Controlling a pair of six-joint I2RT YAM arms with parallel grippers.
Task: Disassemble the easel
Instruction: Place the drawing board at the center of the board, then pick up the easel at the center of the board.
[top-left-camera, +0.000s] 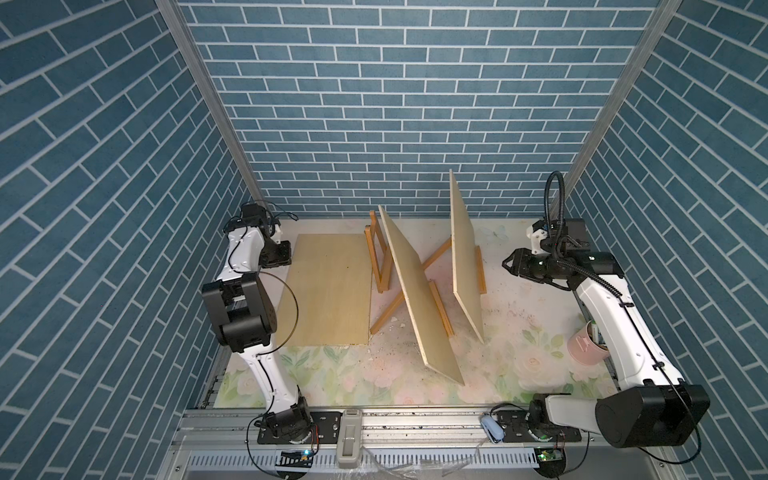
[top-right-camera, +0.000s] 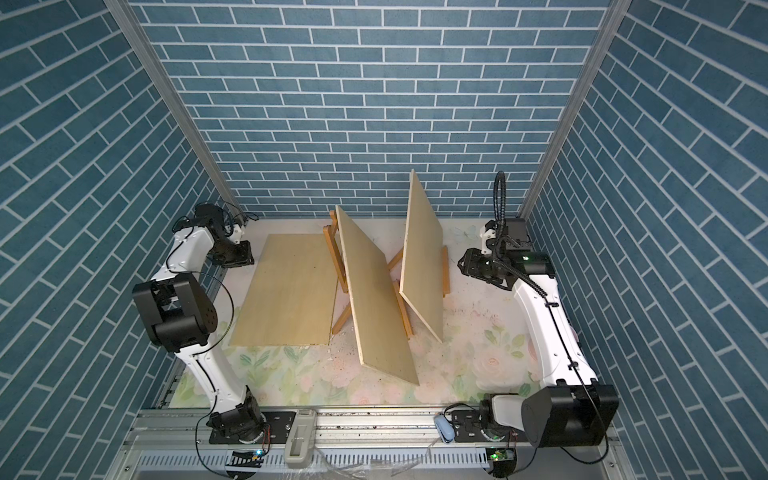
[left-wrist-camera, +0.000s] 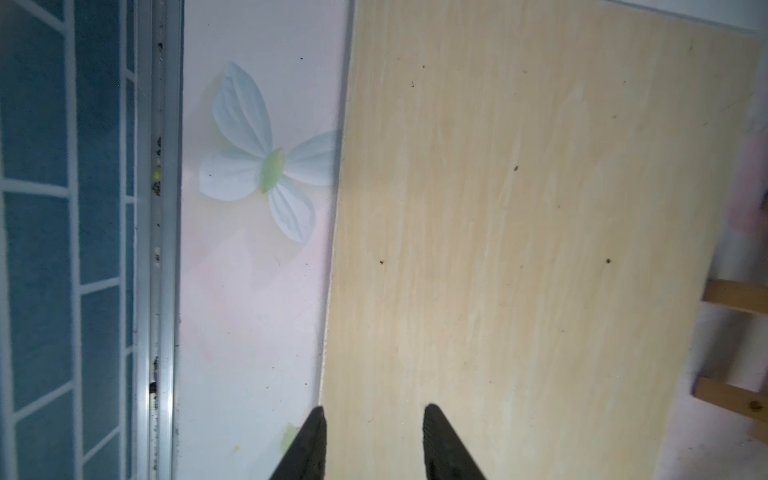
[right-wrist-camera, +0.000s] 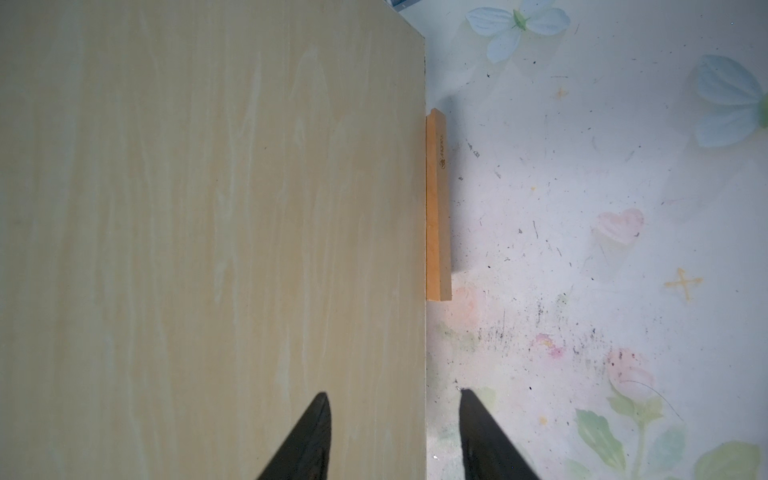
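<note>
At far left, the left gripper (left-wrist-camera: 374, 411) hovers over the flat board's (top-left-camera: 328, 286) edge, fingers apart and empty. That board lies on the table (top-left-camera: 519, 316), probably parked there to keep clear of the easel. At centre sits the frame (top-left-camera: 388, 311) with 2 boards propped on it. The middle board (top-left-camera: 419, 299) slants down to the table, and the right board (top-left-camera: 465, 262) stands steeply by a ledge. So 1 of 3 boards looks removed. At right, the right gripper (right-wrist-camera: 395, 395) faces the right board's edge, fingers apart and holding nothing, seemingly lined up to take it. A cup (top-left-camera: 586, 347) sits well aside.
</note>
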